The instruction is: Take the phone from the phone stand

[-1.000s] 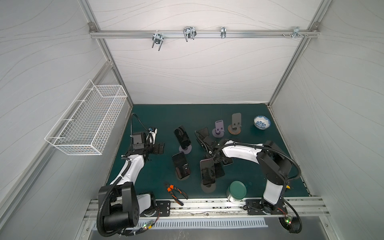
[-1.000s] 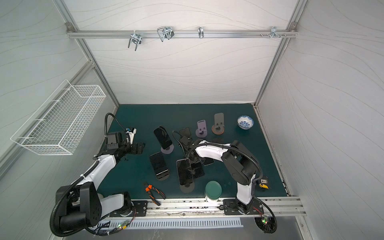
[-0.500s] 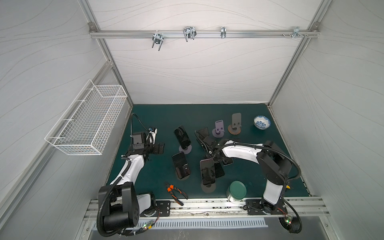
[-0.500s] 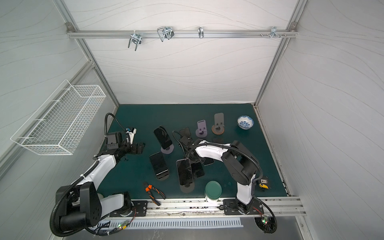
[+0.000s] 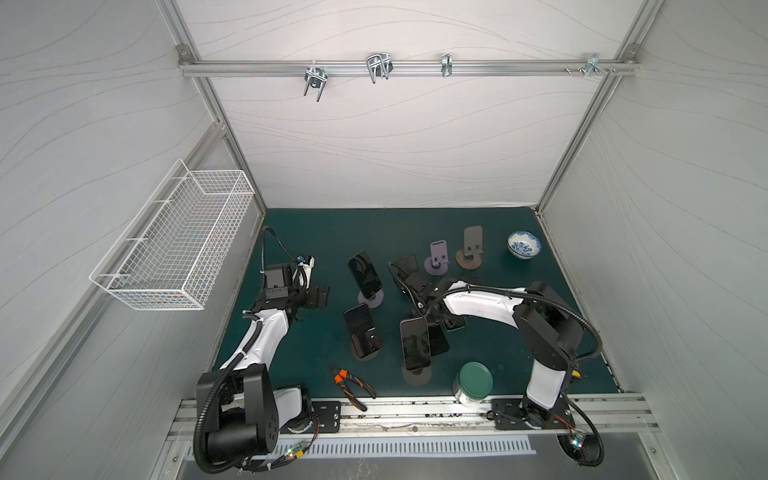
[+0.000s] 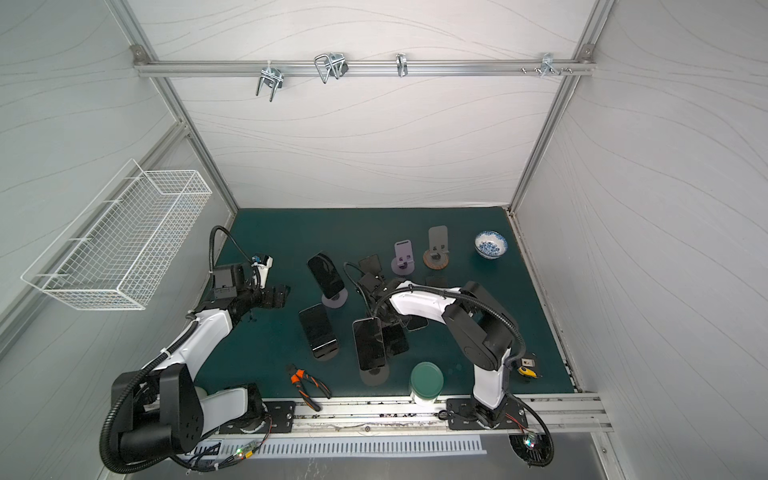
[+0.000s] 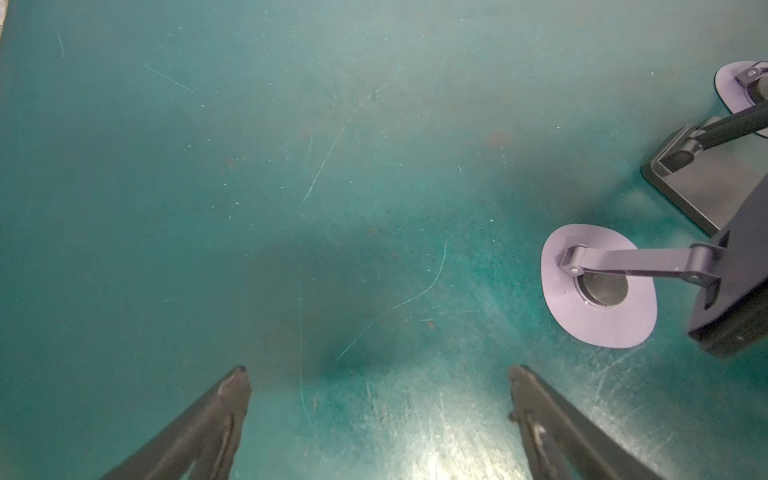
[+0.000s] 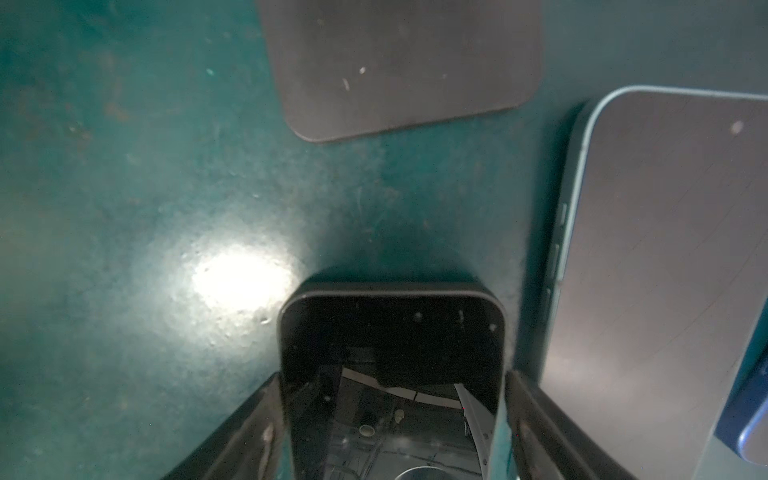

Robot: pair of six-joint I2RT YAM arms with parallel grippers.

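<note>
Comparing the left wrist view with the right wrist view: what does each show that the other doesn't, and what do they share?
Only the left wrist view: the left gripper open with nothing between its fingers, and a lilac stand base. Only the right wrist view: a black phone between the fingers of the right gripper, grip unclear, with a blue-edged phone and a dark flat pad nearby. Both: the green mat.

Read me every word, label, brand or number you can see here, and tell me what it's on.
No text here can be read.
Pale marking on the left arm's camera housing: too small to read.
Screen of the phone on the round-based stand: dark, nothing shown.
Blue-patterned bowl: no words.
</note>
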